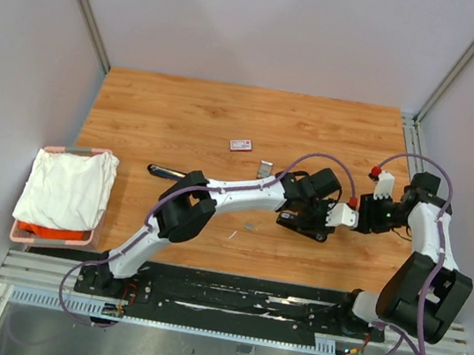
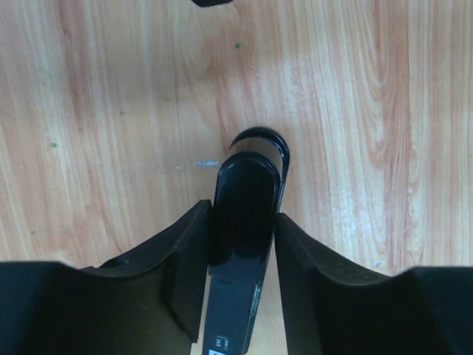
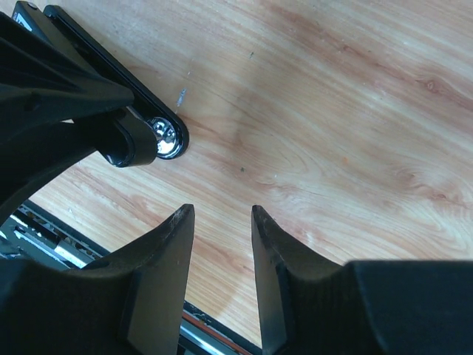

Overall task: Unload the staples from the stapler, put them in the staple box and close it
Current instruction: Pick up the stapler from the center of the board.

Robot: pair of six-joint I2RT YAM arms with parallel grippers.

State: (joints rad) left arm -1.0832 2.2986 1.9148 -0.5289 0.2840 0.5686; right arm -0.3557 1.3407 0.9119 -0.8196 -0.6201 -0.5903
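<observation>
The black stapler (image 1: 300, 223) lies on the wooden table right of centre. My left gripper (image 1: 308, 208) is closing on it; in the left wrist view both pads are at the sides of the stapler's glossy body (image 2: 247, 200), whose rounded end points away. A tiny silvery staple strip (image 2: 208, 163) lies on the wood just left of that end, and it also shows in the right wrist view (image 3: 182, 95). My right gripper (image 1: 356, 226) is open and empty just right of the stapler, its fingertips (image 3: 185, 216) above bare wood. The stapler's end (image 3: 161, 137) shows at upper left there.
A small red-and-white box (image 1: 240, 145) and a small silvery piece (image 1: 265, 169) lie behind the stapler. A black elongated object (image 1: 166, 171) lies left of centre. Small silvery bits (image 1: 250, 227) lie nearer the front. A pink basket (image 1: 25, 233) with white cloth stands at the left edge.
</observation>
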